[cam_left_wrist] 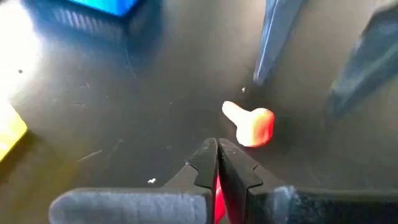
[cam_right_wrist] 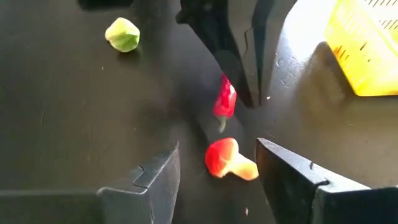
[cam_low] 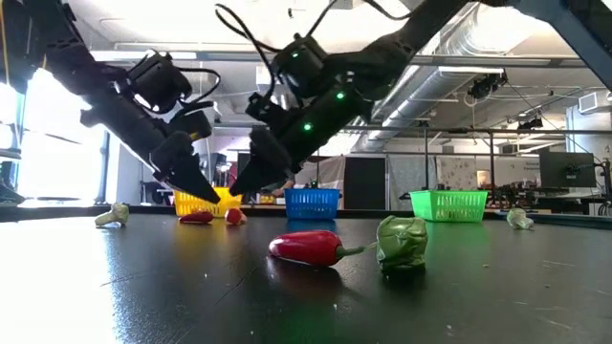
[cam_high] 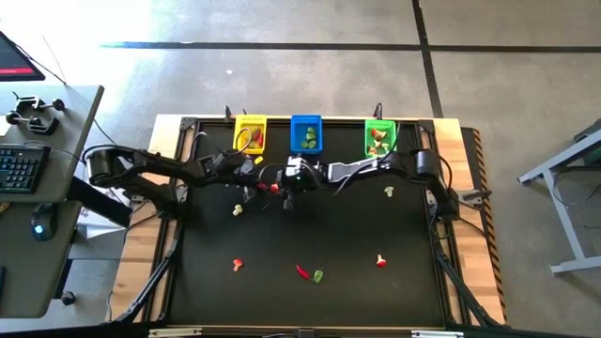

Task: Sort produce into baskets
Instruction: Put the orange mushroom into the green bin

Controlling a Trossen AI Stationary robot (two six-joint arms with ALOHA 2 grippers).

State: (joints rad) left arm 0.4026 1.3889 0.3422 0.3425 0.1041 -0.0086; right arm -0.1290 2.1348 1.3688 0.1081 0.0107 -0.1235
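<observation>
- Left pincer shut but empty, just off the desk above red chilli, near yellow basket.
- Right pincer wide, straddling mushroom.
- Grip chilli and lift straight up; avoid arm clash.

My left gripper is matt dark plastic, closed above a glossy red chilli. Just ahead of it lies a smooth, shiny mushroom piece. Under my fingers the black tabletop looks matt and finely scratched. Beyond stands a ribbed plastic yellow basket.
</observation>
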